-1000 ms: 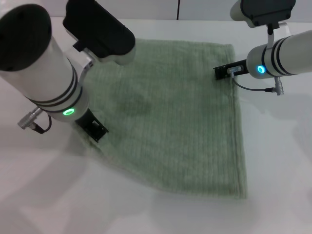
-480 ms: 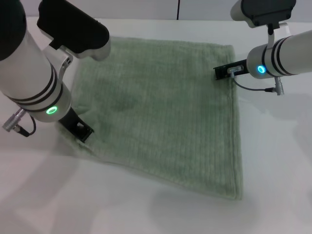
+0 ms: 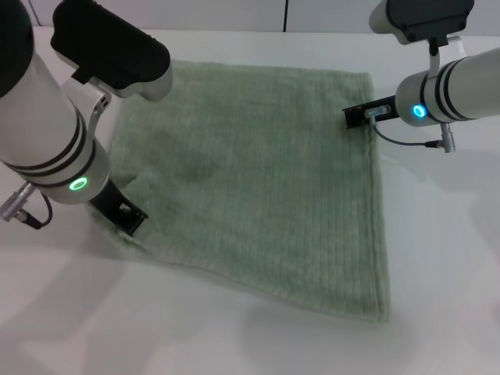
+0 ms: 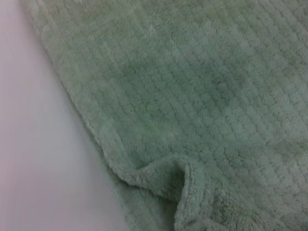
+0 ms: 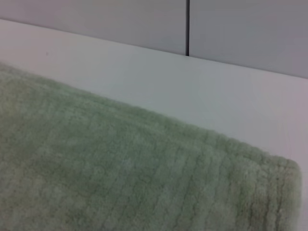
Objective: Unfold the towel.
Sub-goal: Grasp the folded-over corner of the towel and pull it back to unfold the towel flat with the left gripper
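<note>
The pale green towel lies spread almost flat on the white table. My left gripper is at the towel's near left corner, shut on the cloth there. The left wrist view shows the ribbed towel with a small raised pucker by its hemmed edge. My right gripper is at the towel's far right corner, shut on its edge. The right wrist view shows that corner of the towel lying on the table.
A grey back wall with a dark vertical seam stands beyond the table's far edge. Bare white tabletop lies to the right of and in front of the towel.
My left gripper has moved left and slightly towards me, dragging the towel's near left corner with it and spreading the cloth wider. The right arm has not moved.
</note>
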